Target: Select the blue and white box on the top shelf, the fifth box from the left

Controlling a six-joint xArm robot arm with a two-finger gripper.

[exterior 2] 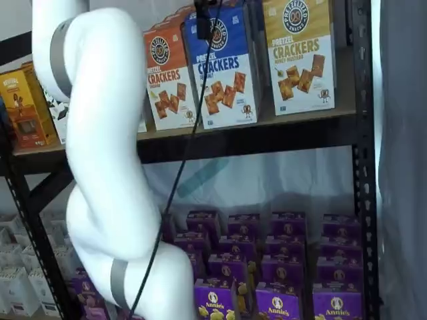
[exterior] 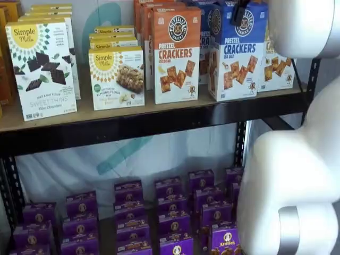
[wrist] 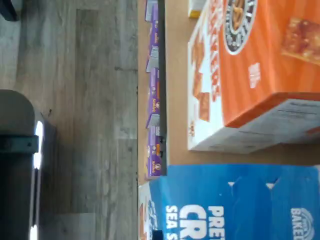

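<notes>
Arm: the white xArm (exterior 2: 100,167) fills the foreground in both shelf views, bending up toward the top of the rack.
Top shelf: the tan board with its black rail (exterior: 159,119) carries a row of upright boxes; it also shows in the other shelf view (exterior 2: 267,130) and, turned on its side, in the wrist view (wrist: 175,100).
Lower shelf: rows of small purple boxes (exterior: 175,212) stand below.
Blue and white box: it stands upright at the front of the top shelf (exterior: 236,53), between the orange-topped Cheddar box (exterior: 176,53) and the yellow-topped crackers box (exterior 2: 300,53). It is seen in both shelf views (exterior 2: 223,67), and its blue top face fills a corner of the wrist view (wrist: 235,200).
Simple Mills boxes: two stacks (exterior: 42,69) stand further along the same shelf.
Gripper: only the black fingers (exterior 2: 203,17) show, at the upper edge of the blue and white box (exterior: 239,13); they are closed on its top.
</notes>
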